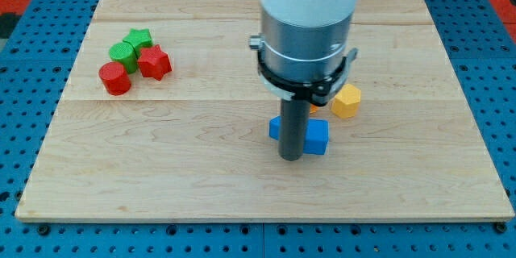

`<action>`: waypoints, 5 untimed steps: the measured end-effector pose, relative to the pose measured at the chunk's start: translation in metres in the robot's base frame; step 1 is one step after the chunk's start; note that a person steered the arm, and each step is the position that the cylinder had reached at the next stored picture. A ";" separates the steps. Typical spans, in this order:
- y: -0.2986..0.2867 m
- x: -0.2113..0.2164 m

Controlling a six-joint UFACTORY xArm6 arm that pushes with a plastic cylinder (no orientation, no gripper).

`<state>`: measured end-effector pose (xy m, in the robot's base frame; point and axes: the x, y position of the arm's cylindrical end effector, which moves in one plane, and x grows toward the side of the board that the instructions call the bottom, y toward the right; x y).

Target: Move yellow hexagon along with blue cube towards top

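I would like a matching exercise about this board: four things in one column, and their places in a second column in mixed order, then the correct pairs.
Things
1. yellow hexagon
2. blue cube
3. red star
4. my tip

Places
A. in the group at the view's left, beside the green blocks
B. at the bottom edge of the blue block, near the board's middle
C. right of the arm, above the blue block
D. partly hidden behind the dark rod

Pairs: 1-C, 2-D, 3-A, 4-B
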<state>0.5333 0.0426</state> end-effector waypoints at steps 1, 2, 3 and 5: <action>0.004 -0.001; 0.012 -0.015; 0.034 -0.015; 0.061 -0.019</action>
<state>0.5138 0.1034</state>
